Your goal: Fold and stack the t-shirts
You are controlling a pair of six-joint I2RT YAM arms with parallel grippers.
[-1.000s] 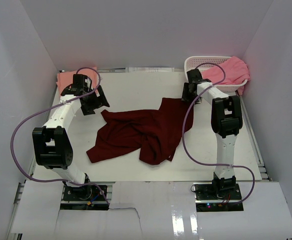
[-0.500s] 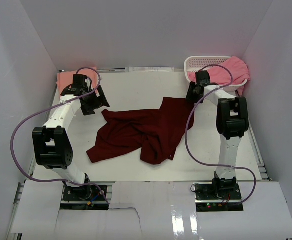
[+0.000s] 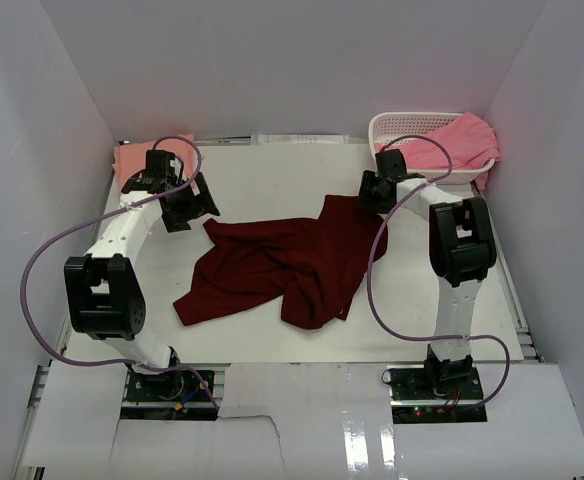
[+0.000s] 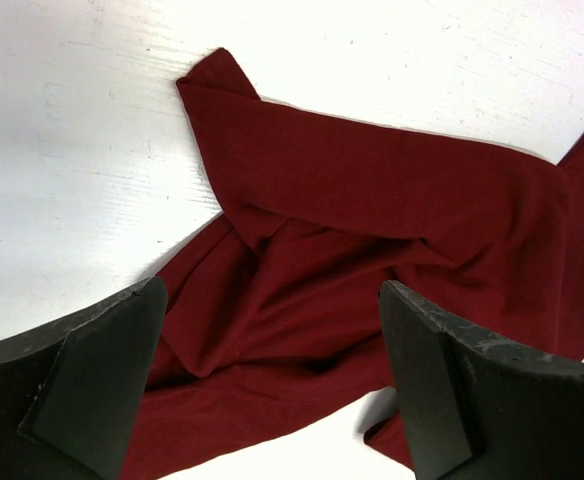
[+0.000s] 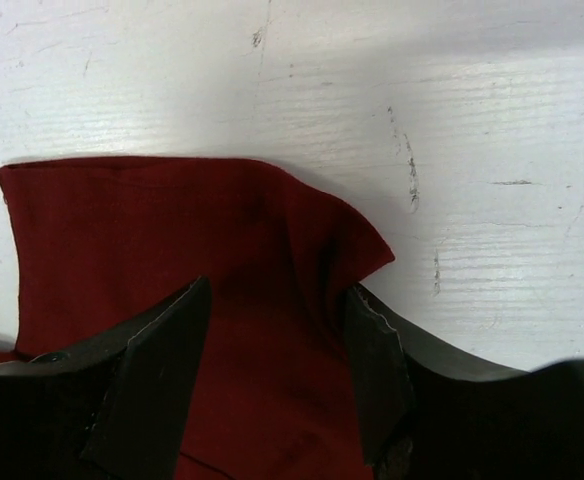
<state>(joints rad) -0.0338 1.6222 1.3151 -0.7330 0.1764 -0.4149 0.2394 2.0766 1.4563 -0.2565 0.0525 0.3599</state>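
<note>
A dark maroon t-shirt [image 3: 287, 265] lies crumpled in the middle of the table. My left gripper [image 3: 194, 200] hovers open just off its back left end. In the left wrist view the maroon cloth [image 4: 372, 230] fills the space under the wide-apart left gripper [image 4: 272, 300]. My right gripper [image 3: 368, 192] is low over the shirt's back right corner. There the jaws of the right gripper [image 5: 277, 300] stand apart astride a raised fold of the maroon corner [image 5: 172, 220]. A salmon-peach t-shirt [image 3: 130, 160] lies at the back left. A brighter pink t-shirt [image 3: 454, 143] spills out of the basket.
The white lattice basket [image 3: 390, 125] sits at the back right corner, close behind my right wrist. White walls close in the table on three sides. Purple cables loop off both arms, the right one hanging above the shirt's right edge.
My right gripper swung slightly toward the basket, then came back left over the maroon shirt's back corner. The left arm and the shirts have stayed put.
</note>
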